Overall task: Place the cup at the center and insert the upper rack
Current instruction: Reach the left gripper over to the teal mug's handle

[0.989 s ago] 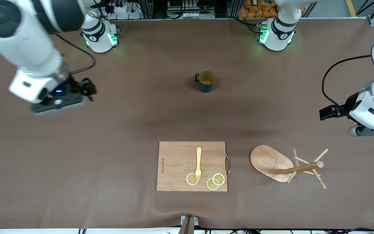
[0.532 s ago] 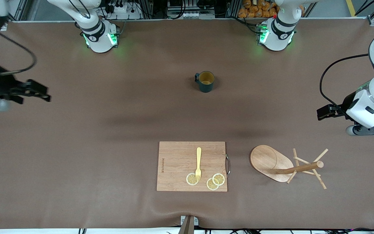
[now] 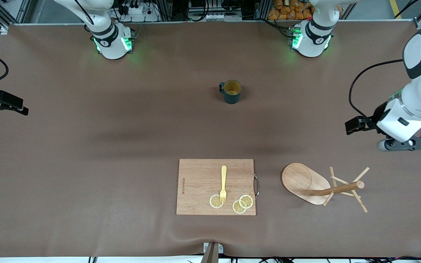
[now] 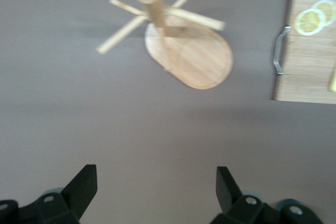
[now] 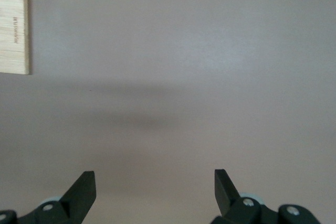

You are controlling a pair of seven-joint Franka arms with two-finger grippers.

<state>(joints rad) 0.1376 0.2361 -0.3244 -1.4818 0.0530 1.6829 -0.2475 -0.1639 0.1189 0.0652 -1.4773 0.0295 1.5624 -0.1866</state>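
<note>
1. The light-wood mug tree with an oval base, round post and thin crossing pegs (image 3: 322, 186) stands upright on the brown table (image 3: 122, 146), at the left arm's end. It is beside the rectangular wooden cutting board (image 3: 199, 182), which carries a yellow fork (image 3: 223, 183) and lemon slices (image 3: 239, 203).
2. The post's long axis rises upright from the base, pegs splayed at its free end.
3. The left gripper (image 4: 155, 184) hangs over bare table near the mug tree, which lies nearer the front camera than the spot beneath the gripper. This arm is clearly the closer one.
4. Its jaws stand spread wide, holding and touching nothing.
5. The small dark teal ribbed cup with a yellowish inside (image 3: 231, 91) stands upright mid-table, well apart from both grippers.
6. The right gripper (image 5: 155, 184) waits over bare table at the right arm's end, jaws likewise spread and empty.
</note>
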